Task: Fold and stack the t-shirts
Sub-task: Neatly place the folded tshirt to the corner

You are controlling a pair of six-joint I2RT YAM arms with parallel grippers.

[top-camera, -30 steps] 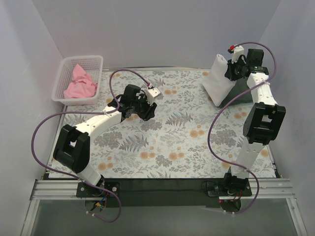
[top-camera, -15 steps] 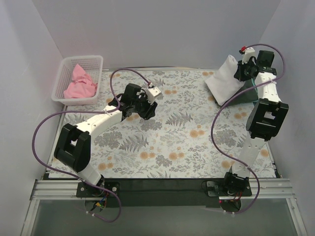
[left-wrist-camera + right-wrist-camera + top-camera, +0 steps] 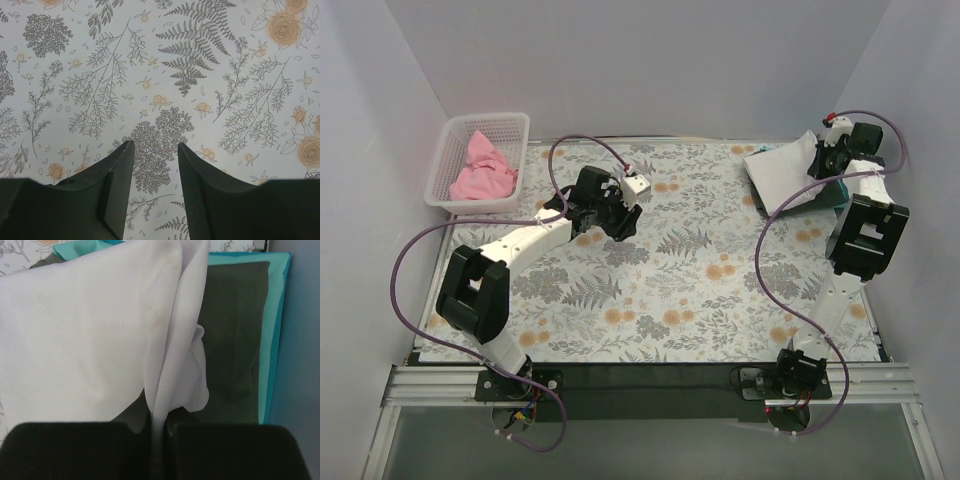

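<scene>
My right gripper is shut on the edge of the folded white t-shirt at the far right of the table; in the right wrist view the white t-shirt hangs from the pinched jaws. Under it lie the dark grey-green t-shirt and the teal t-shirt, stacked flat. The teal t-shirt shows in the top view beside the arm. The pink t-shirt lies crumpled in the basket. My left gripper is open and empty above the floral cloth, and its fingers frame only the pattern.
The white lattice basket stands at the far left corner. The floral table cloth covers the table. White walls close in the back and both sides, the right wall near the right gripper. Purple cables loop from both arms.
My right gripper has moved right and back towards the wall, and lower, laying the white t-shirt down flatter over the stack. The left arm has shifted only slightly.
</scene>
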